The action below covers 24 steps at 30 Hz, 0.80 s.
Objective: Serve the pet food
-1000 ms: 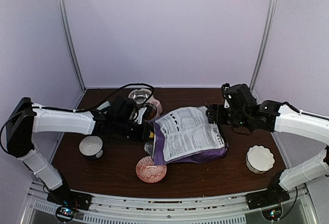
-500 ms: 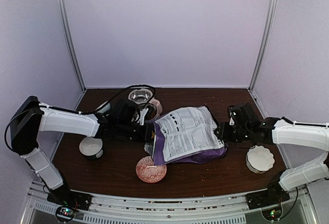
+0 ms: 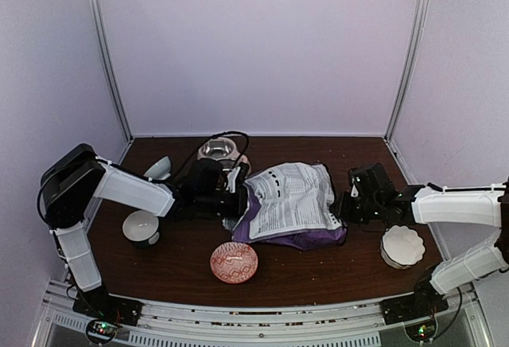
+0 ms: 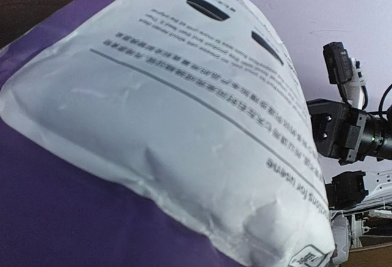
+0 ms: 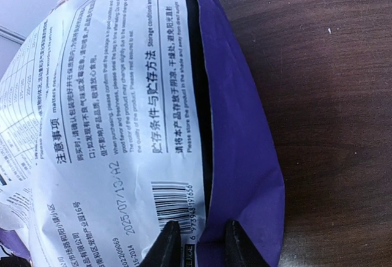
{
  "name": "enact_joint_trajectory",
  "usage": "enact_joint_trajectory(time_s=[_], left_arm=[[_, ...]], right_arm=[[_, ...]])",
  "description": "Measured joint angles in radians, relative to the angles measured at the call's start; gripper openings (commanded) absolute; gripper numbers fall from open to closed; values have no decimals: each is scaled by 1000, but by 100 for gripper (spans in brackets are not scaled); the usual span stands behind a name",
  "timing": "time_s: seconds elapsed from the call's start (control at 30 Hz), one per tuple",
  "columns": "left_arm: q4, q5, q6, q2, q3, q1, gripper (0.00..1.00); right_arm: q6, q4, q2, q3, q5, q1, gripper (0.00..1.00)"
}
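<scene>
Two pincers, one bag: the bag (image 3: 293, 202) lies across the middle of the table (image 3: 318, 277), white printed back up and purple underneath, and I have a pincer at each end of it.

My right pincer (image 5: 202, 247) is at the bag's right end, low over the tabletop. In the right wrist view its fingers (image 5: 166, 245) stand narrow, with the bag's corner between them. The white back with the barcode runs in by one finger, the purple side fold by the other. I am not pinching that corner.

My left pincer (image 3: 237, 201) is at the bag's left edge, where the purple side shows. The left wrist view is filled by the bag, white panel over purple, very near. My fingers do not show there, so I cannot tell whether that pincer is narrow or wide, or whether it holds the bag.

A pink dish (image 3: 234, 262) sits near the bag's front left corner, apart from it. A steel bowl (image 3: 216, 148) stands behind my left pincer. A white bowl (image 3: 402, 245) sits just in front of my right arm, and a cup (image 3: 141, 226) in front of my left.
</scene>
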Motion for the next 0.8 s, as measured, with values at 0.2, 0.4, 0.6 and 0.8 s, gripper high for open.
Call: enact_joint_trajectory(time_s=[0.2,0.4,0.6,0.8], left_arm=[[64,35,-46,-12,1,-3,0],[93,87,-109,-85,1,-5,0],[92,109,-151,-128,1,-8,0],[88,117,-163,-181,1,-10,0]], right_arm=[[-1,-8,-11,0,-3,0,58],[-11,-80,-60,13,16,0,76],[-42,-138,-100,89,22,14,85],[-98,-164,-141,215,22,84,88]])
